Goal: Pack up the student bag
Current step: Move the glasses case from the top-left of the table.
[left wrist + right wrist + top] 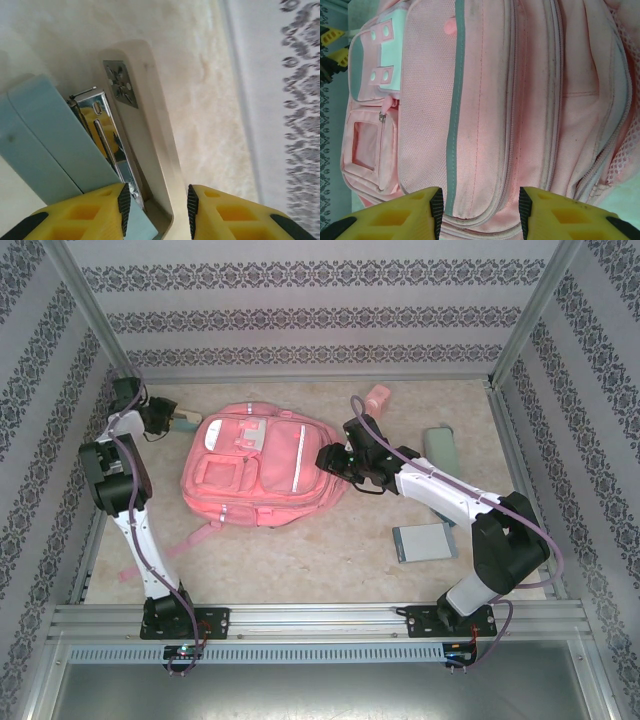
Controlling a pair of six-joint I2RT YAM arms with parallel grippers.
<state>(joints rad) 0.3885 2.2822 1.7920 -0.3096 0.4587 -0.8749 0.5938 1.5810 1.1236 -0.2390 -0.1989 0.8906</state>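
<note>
Right end effector, half wide, sits over the pink bag; left end effector sits around a stapler to pack; grips unclear.

The student bag is a large, soft pink fabric backpack lying flat with its front face up, on the far left-centre part of the table. Its front pockets carry white trim and grey strips, and zip lines run along the body. A mesh side pocket shows at one edge. Its shoulder straps trail out toward the near left.
</note>
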